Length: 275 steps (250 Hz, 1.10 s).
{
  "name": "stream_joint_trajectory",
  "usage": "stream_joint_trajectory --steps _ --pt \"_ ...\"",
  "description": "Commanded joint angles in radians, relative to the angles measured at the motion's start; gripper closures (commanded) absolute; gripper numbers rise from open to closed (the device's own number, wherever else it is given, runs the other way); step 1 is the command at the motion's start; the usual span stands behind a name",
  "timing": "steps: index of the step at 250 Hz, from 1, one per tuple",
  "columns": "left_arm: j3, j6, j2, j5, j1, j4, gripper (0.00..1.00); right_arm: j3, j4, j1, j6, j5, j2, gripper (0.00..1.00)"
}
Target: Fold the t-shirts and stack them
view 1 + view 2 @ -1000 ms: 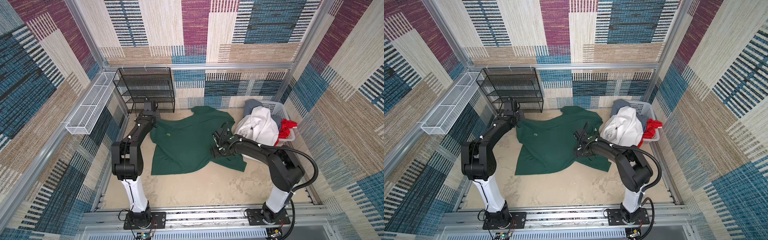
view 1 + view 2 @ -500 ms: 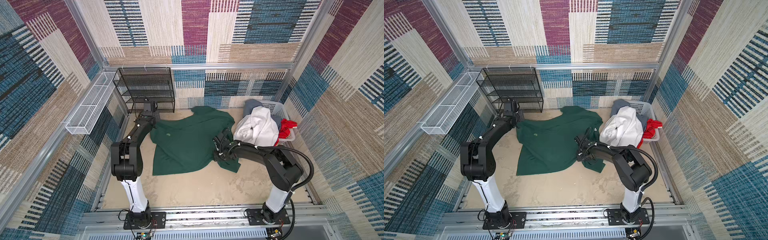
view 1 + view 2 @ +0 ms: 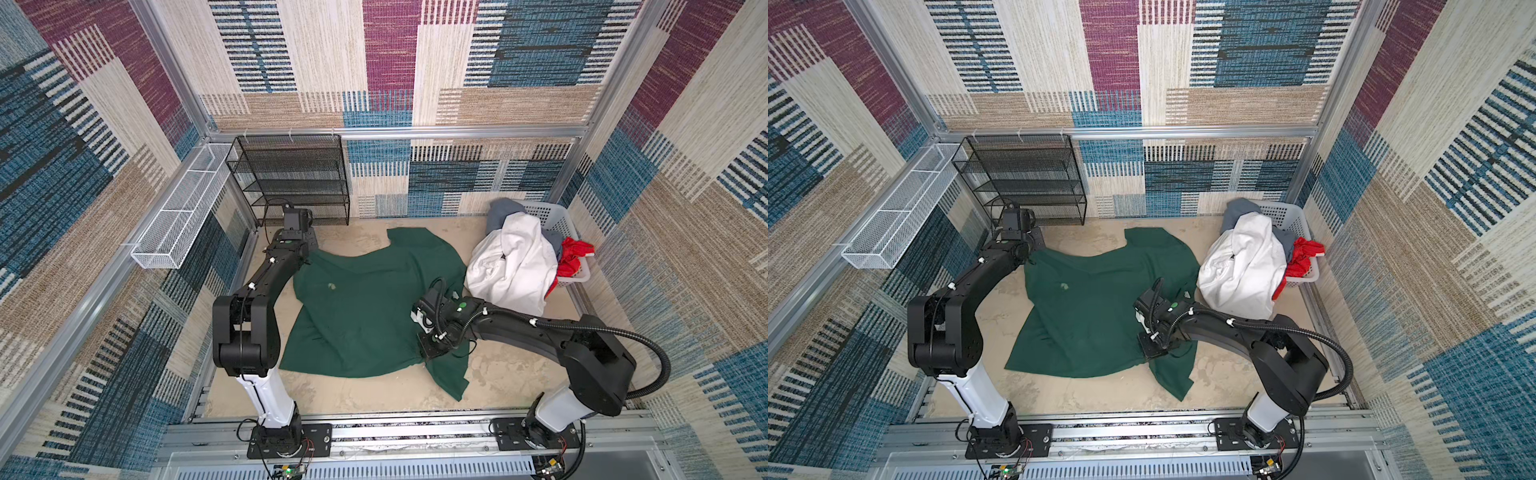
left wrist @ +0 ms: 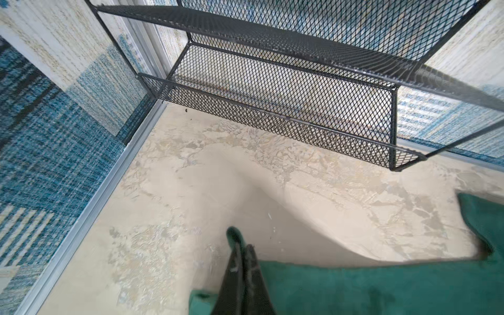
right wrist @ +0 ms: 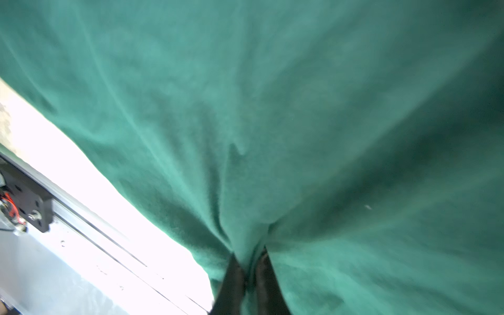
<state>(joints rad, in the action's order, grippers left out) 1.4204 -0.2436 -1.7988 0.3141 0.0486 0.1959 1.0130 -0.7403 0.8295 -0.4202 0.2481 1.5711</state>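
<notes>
A dark green t-shirt (image 3: 365, 307) (image 3: 1096, 307) lies spread on the beige table in both top views. My left gripper (image 3: 306, 261) (image 4: 243, 246) is at its far left corner, shut on the hem, and a bit of green cloth (image 4: 234, 234) pokes out past the tips. My right gripper (image 3: 430, 353) (image 5: 249, 255) is low at the shirt's near right part, shut on a bunched fold of the green cloth (image 5: 245, 109). A flap of the shirt trails toward the near edge. White (image 3: 515, 266), grey (image 3: 503, 208) and red (image 3: 571, 257) t-shirts are heaped in the basket.
The pale perforated basket (image 3: 555, 216) stands at the back right. A black mesh rack (image 3: 291, 178) (image 4: 286, 109) stands at the back left, close to my left gripper. A white wire tray (image 3: 183, 216) hangs on the left wall. An aluminium rail (image 3: 395, 428) runs along the near edge.
My right gripper has closed on the green cloth and moved toward the near edge, dragging the shirt's right side with it. The left arm has moved a little toward the near edge.
</notes>
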Motion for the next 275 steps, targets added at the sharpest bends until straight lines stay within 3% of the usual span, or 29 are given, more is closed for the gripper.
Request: stream_joint_trajectory --steps 1,4,53,101,136,205,219,253,275 --pt "-0.032 -0.008 0.025 0.044 -0.002 -0.031 1.00 0.057 0.001 -0.022 0.010 0.043 -0.008 0.04" --pt "-0.035 -0.008 0.027 0.045 -0.003 -0.031 1.00 0.072 0.001 -0.030 0.013 0.041 -0.003 0.00" --pt "-0.037 0.013 0.032 0.055 -0.007 -0.023 1.00 0.326 0.053 -0.196 0.080 0.085 0.107 0.01" --pt "-0.053 0.006 0.036 0.032 -0.013 -0.055 1.00 0.582 0.150 -0.388 0.165 -0.010 0.346 0.02" --pt "-0.054 0.003 0.033 0.020 -0.013 -0.056 1.00 0.916 0.104 -0.454 0.227 -0.061 0.613 0.00" --pt "-0.063 0.000 0.036 -0.009 -0.013 -0.073 1.00 1.660 -0.079 -0.473 0.396 -0.209 1.091 0.07" --pt "-0.067 -0.002 0.038 -0.016 -0.013 -0.077 1.00 1.663 -0.042 -0.476 0.413 -0.252 1.106 0.07" --pt "-0.069 -0.005 0.038 -0.039 -0.013 -0.084 1.00 1.457 0.123 -0.489 0.426 -0.252 1.035 0.09" --pt "-0.071 -0.010 0.038 -0.054 -0.013 -0.090 1.00 1.423 0.152 -0.494 0.432 -0.259 1.041 0.10"
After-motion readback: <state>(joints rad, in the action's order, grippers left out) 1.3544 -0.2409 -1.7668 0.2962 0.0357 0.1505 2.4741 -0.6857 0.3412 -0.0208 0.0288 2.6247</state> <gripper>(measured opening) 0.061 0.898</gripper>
